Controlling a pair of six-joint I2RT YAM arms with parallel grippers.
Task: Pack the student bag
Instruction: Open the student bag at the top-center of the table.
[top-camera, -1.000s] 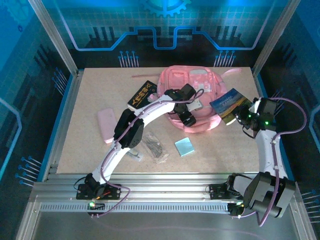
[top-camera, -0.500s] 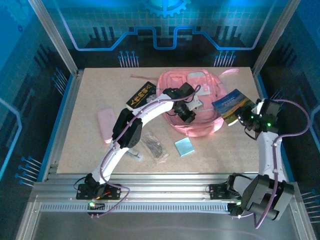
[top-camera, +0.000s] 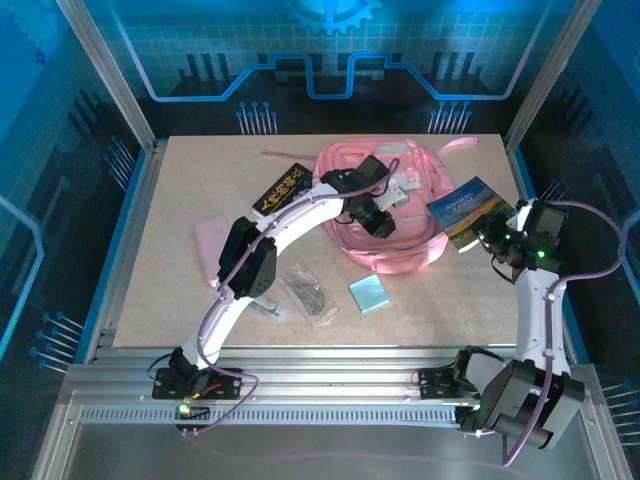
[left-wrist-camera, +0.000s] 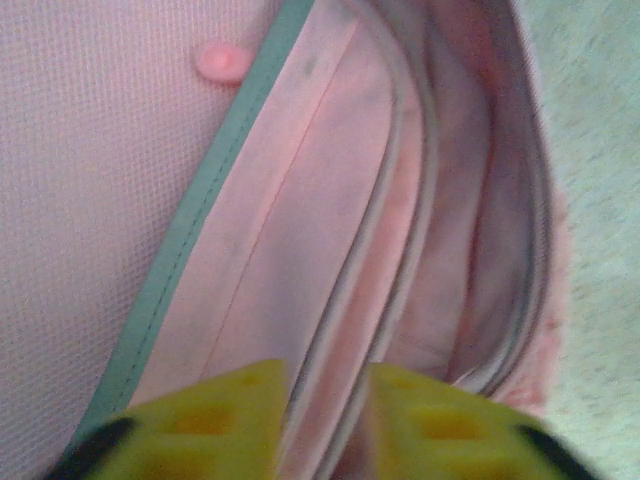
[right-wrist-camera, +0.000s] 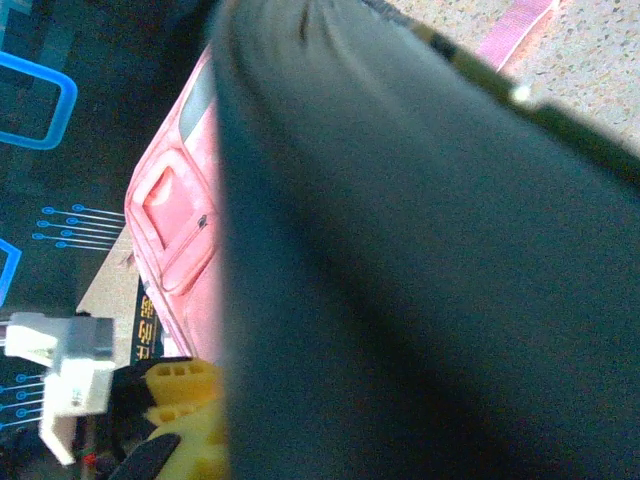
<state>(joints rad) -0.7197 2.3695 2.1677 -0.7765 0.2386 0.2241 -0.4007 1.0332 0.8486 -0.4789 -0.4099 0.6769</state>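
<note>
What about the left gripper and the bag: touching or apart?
Apart. In the left wrist view the bag's zip edge runs up between the left gripper's yellow fingers, its fabric beyond their tips, clear of them.

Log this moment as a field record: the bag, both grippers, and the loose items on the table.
bag: large soft pink fabric backpack, lying mid-table, zip opening gaping
left: left gripper open, fingers either side of the opening's edge
right: right gripper shut on a book with a blue landscape cover, just right of the bag
loose items: black book with gold lettering; pink rectangular case; light blue square pad; clear packet of dark bits
</note>
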